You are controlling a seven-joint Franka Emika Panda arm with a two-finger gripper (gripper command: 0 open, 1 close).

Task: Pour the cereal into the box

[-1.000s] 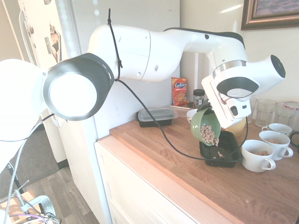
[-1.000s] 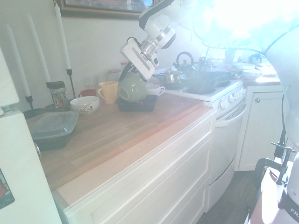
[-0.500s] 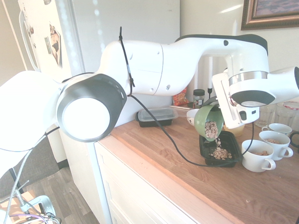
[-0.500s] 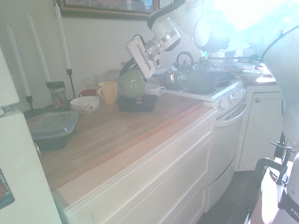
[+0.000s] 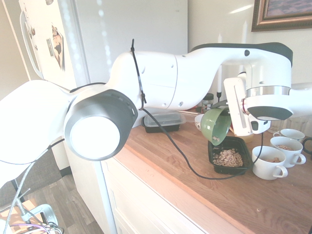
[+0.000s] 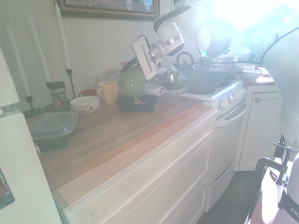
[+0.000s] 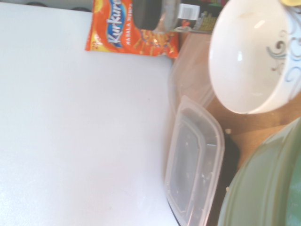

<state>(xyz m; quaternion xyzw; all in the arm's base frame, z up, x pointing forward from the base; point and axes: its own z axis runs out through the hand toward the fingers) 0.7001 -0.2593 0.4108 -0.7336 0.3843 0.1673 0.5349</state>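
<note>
A light-green bowl hangs tipped steeply, mouth down, over the box, a shallow black tray on the wooden counter. The cereal, tan rings, lies heaped inside the tray. My gripper is shut on the bowl's upper rim; the fingers are mostly hidden behind the bowl and wrist. From the other side the bowl hangs just above the box, with the gripper at its top. In the wrist view the bowl's green side fills one corner.
Three white mugs stand right of the tray, with glasses behind. A black container with a clear lid, an orange snack packet, a white patterned bowl and a yellow mug stand nearby. A stove adjoins the counter.
The wrist has rolled further and the bowl has tipped more. The cereal that was in the bowl and falling has dropped into the black tray.
</note>
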